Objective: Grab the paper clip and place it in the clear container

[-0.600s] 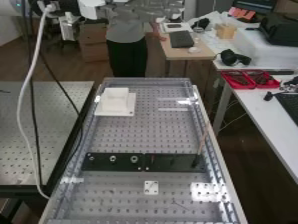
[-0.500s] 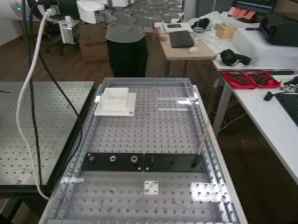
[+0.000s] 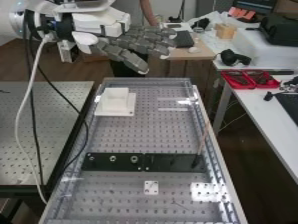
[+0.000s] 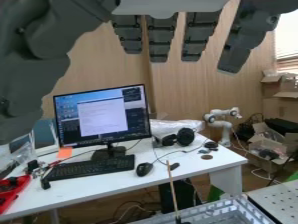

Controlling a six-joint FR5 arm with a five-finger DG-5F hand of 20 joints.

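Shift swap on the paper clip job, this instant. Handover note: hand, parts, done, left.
Hand: open, fingers extended, raised by the bench's far end, nothing visibly held.
Parts: can't positively identify the clip or clear container. On the bench: white block toward the far end, two dark strips end to end nearer, small white plate nearer still.
Done: no grasp or placement confirmed.
Left: likely both; locate clip and container first.

A robotics lab: perforated metal bench (image 3: 120, 135), robot arm (image 3: 13, 22), monitor (image 4: 103, 115), keyboard (image 4: 90, 167).
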